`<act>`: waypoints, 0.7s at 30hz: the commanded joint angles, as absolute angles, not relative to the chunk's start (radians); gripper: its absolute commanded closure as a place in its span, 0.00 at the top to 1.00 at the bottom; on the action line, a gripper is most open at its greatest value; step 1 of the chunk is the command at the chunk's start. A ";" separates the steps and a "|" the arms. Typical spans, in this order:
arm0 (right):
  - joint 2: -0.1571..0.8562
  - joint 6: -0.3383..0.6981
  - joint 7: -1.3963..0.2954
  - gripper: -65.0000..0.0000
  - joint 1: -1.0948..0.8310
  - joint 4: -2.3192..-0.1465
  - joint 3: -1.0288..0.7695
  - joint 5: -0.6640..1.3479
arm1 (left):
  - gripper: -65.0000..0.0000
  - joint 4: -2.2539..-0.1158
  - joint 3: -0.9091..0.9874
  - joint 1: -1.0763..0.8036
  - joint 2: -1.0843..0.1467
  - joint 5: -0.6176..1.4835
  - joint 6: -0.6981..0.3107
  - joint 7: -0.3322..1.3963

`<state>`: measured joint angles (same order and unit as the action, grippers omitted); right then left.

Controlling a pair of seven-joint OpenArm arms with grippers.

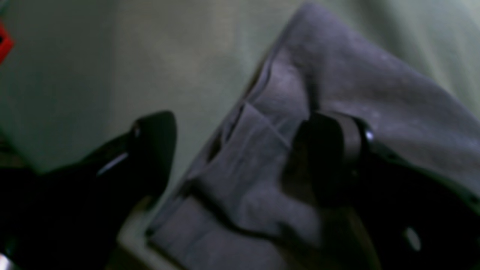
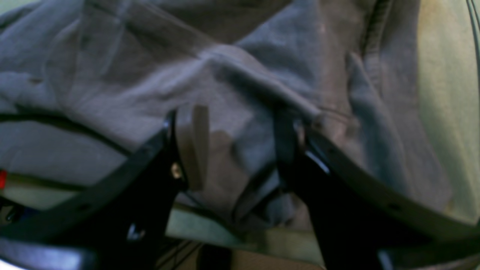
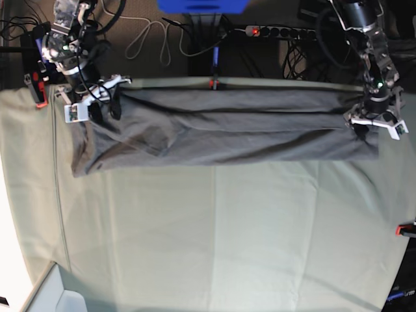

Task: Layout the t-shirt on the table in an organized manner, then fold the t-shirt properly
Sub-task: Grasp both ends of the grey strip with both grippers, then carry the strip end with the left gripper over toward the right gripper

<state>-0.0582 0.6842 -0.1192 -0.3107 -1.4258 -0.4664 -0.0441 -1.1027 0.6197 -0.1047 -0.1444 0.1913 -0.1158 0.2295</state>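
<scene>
At the upper left of the base view the right gripper [image 3: 97,107] sits on the near-collar end of the t-shirt [image 3: 227,133], and its wrist view shows the jaws half spread with a raised ridge of grey cloth between them, so it looks to be pinching that fold, though the contact itself is too blurred to be sure. From there the t-shirt runs as a long, narrow band across the upper part of the frame, its long axis left to right along the far edge of the table [image 3: 214,240]. At the upper right the left gripper [image 3: 376,122] stands at the opposite end, its jaws spread wide: one finger lies on the cloth, the other over bare table beside the edge. Each arm is thus nearest its own end of the band.
</scene>
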 commanded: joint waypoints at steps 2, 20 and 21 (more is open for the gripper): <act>-0.053 0.698 -0.096 0.44 -0.308 -1.442 -0.469 -0.028 | 0.64 -1.089 0.621 -0.099 -0.151 0.194 -0.200 0.251; -0.051 0.698 -0.096 0.44 -0.306 -1.442 -0.424 -0.028 | 0.00 -1.207 0.624 -0.113 -0.117 0.194 -0.251 0.245; -0.053 0.698 -0.096 0.44 -0.306 -1.442 -0.424 -0.028 | 0.00 -1.253 0.624 -0.128 -0.110 0.194 -0.251 0.248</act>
